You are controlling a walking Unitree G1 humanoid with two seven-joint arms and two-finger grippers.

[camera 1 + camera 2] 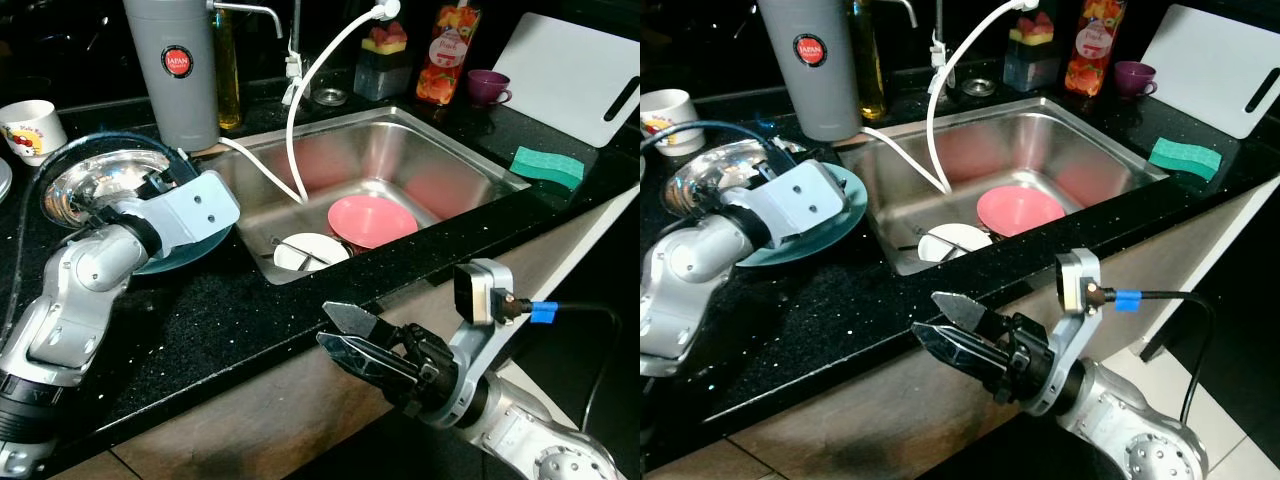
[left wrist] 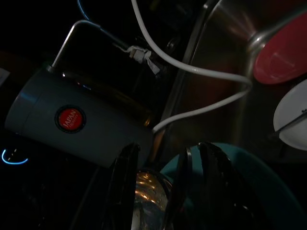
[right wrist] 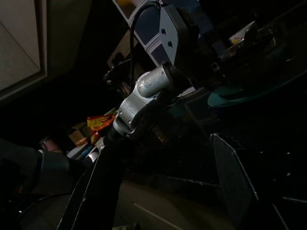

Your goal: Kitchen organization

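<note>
While the right gripper (image 1: 345,335) hangs with its fingers parted and empty off the counter's front edge, just before the sink (image 1: 455,150), the left gripper (image 2: 165,191) sits beside the sink's left rim, its fingers spread over the teal plate (image 1: 200,250) and steel bowl (image 1: 95,185), clasping nothing. Inside the sink lie a white dish (image 1: 308,250) and a pink plate (image 1: 372,220); behind its left corner stands a grey canister (image 1: 175,70), and right of it a green sponge (image 1: 547,166).
</note>
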